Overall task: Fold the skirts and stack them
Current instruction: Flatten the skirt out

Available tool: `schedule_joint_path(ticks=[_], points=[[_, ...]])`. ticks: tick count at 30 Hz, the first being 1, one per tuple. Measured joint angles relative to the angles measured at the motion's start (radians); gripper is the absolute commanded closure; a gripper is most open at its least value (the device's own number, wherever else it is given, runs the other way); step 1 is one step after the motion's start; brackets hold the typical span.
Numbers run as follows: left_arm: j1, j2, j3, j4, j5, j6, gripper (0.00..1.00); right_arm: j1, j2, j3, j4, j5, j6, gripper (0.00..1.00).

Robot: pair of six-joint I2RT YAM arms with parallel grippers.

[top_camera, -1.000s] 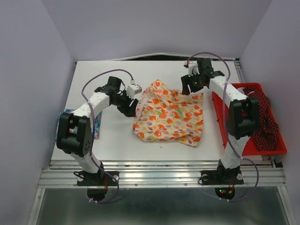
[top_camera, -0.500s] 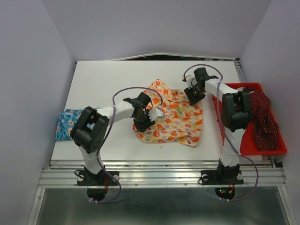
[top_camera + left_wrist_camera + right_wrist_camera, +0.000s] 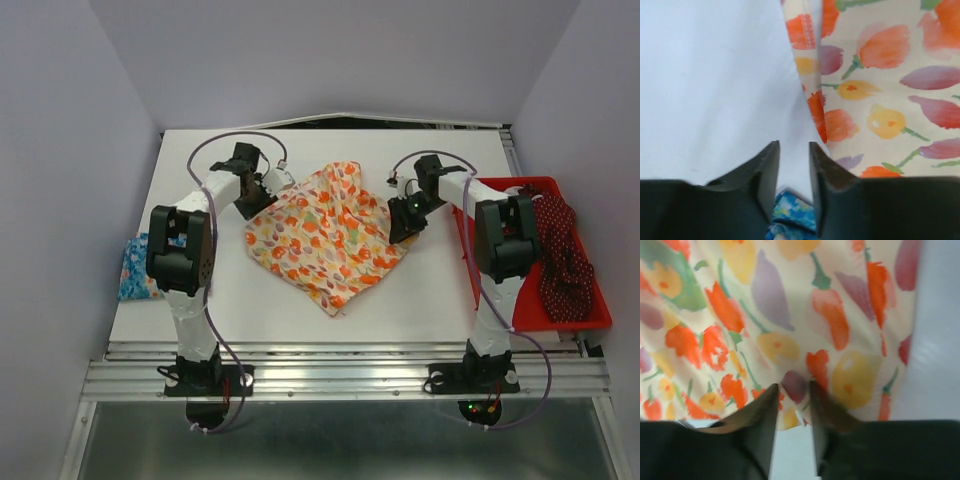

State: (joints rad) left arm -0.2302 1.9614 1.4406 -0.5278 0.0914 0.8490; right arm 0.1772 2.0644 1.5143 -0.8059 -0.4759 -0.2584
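The cream-white skirt with orange flowers (image 3: 325,235) lies spread flat like a diamond mid-table. My left gripper (image 3: 264,187) sits at its upper-left edge. In the left wrist view the jaws (image 3: 794,150) stand a narrow gap apart over bare table, with the skirt's hem (image 3: 812,75) just to the right. My right gripper (image 3: 402,214) is at the skirt's right corner. Its jaws (image 3: 793,390) are slightly apart, low over the corner (image 3: 795,385). The blue flowered skirt (image 3: 135,268) lies folded at the table's left edge. The dark red dotted skirt (image 3: 556,250) is in the red tray.
The red tray (image 3: 590,318) stands along the table's right edge, close to the right arm. The white table (image 3: 200,290) ends in a metal rail at the front. Purple walls close in the sides and back.
The cream-white skirt was already mostly spread out and now lies flat and turned. My left gripper moved from its lower-left side to its upper-left edge. My right gripper moved down to the right corner.
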Motion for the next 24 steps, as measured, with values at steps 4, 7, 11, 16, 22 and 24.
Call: schedule_joint_path(ticks=[4, 7, 11, 16, 22, 24], points=[[0.008, -0.046, 0.042, -0.005, 0.022, 0.045, 0.15, 0.006, -0.005, -0.018, -0.033, -0.141, 0.068, 0.39], [-0.017, -0.172, 0.007, -0.027, 0.104, 0.092, 0.10, 0.008, -0.020, -0.018, -0.047, -0.173, 0.085, 0.36], [-0.159, -0.509, -0.169, -0.034, 0.142, 0.167, 0.12, 0.001, -0.080, -0.017, -0.058, -0.156, 0.093, 0.40], [-0.452, -0.761, -0.411, -0.040, 0.153, 0.198, 0.18, -0.019, -0.154, -0.017, -0.060, -0.086, 0.079, 0.43], [-0.622, -0.671, -0.626, 0.000, 0.120, 0.143, 0.15, -0.024, -0.152, -0.018, -0.056, -0.023, 0.070, 0.38], [-0.660, -0.644, -0.667, 0.039, 0.098, 0.127, 0.14, -0.024, -0.146, -0.018, -0.051, 0.008, 0.058, 0.38]])
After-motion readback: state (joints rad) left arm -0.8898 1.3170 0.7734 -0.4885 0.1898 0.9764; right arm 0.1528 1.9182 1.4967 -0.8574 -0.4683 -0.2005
